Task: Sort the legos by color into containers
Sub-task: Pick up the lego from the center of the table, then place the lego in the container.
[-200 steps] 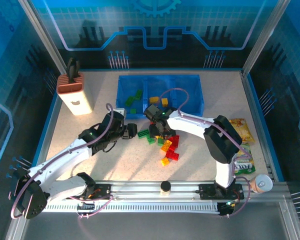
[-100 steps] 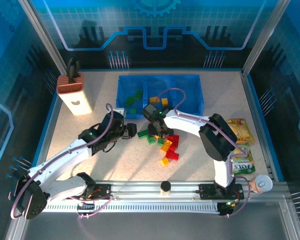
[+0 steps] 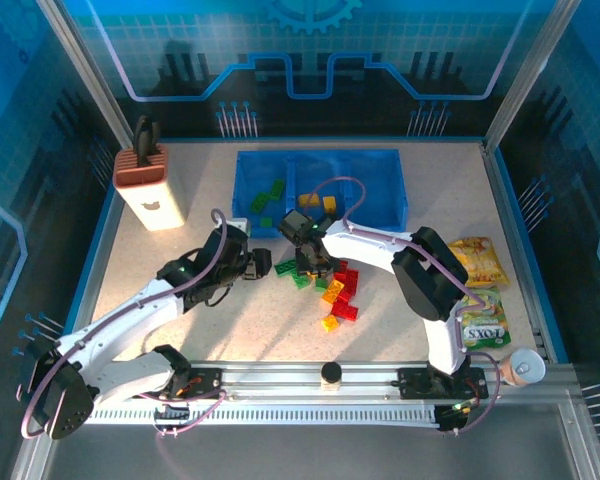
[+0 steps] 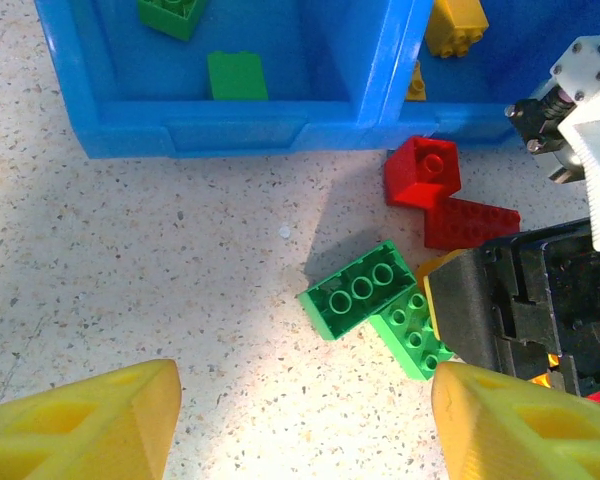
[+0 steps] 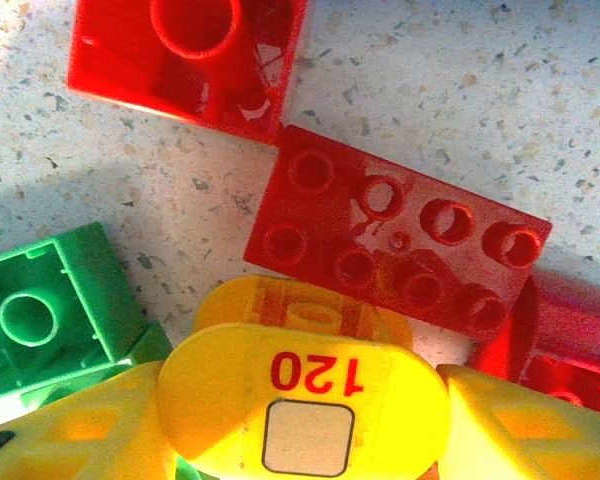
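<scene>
Left gripper [image 4: 300, 420]: jaws spread and empty, hovering in front of the blue tray [image 4: 230, 135] over two green bricks [image 4: 365, 290].
Right gripper [image 3: 308, 265]: has slid left along the tray's front, its jaws drawn in against a yellow brick [image 5: 310, 390].
Meaning: a yellow pick seems under way. The red bricks [image 4: 430, 180] are still loose.
Tray: sorted greens [image 4: 237, 75] in the left compartment, sorted yellows [image 4: 455, 25] in the middle.

Speckled table [image 3: 440, 190], blue tray [image 3: 380, 190], loose legos [image 3: 340, 295] (red, green)

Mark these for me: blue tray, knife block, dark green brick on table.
blue tray [image 3: 375, 195]: top external view, bare floor of right compartment.
knife block [image 3: 153, 203]: top external view, white body.
dark green brick [image 4: 360, 292]: left wrist view, middle of upper face.
</scene>
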You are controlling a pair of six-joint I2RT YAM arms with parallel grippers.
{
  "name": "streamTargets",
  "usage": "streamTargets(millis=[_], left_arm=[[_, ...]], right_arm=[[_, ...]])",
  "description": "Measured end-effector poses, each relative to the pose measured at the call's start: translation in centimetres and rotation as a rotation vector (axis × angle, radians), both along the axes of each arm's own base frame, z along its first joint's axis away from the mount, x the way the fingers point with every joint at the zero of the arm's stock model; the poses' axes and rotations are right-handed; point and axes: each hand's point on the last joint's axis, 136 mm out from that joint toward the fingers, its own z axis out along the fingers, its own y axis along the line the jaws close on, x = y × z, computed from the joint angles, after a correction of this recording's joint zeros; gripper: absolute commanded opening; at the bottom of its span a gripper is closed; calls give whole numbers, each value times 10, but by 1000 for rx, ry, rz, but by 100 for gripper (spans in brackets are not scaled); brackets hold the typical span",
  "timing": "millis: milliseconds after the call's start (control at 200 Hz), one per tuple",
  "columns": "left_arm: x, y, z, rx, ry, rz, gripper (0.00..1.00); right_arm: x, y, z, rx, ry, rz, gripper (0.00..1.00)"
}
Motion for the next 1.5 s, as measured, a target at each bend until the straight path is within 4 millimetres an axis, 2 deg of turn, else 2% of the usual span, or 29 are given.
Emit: streamTargets(millis=[175,305,380,465,585,685,835,940,1020,1216,1501], left_arm=[[-1,1,5,-7,-18,4,68],[-3,3,2,-4,-13,3,68],[-4,4,-1,0,-7,3,68],[-5,4,-1,-2,-8,2,67],[-10,6,-6,-8,-2,-3,67],[-17,6,-11,-14,6,-15,67],[-26,3,-20,-25,34,-26,67],[-30,1,-23,-26,45,-37,67],[-31,-1,-23,-28,47,-43,67],[-31,-2,-24,-28,48,-45,69],[-32,-8,-48,6,130,-66,72]], right_arm=[[-5,-2,9,-25,-15,13,47],[1,-4,40,-11,-75,28,47],[13,-2,66,23,-129,32,47],[36,-4,92,64,-182,17,47],[71,-18,112,86,-229,-26,47],[99,-26,112,82,-240,-50,47],[119,-25,86,52,-193,-46,49],[126,-22,71,28,-162,-34,62],[129,-19,69,20,-156,-21,74],[127,-19,80,21,-178,-12,79],[95,-28,108,56,-225,10,78]])
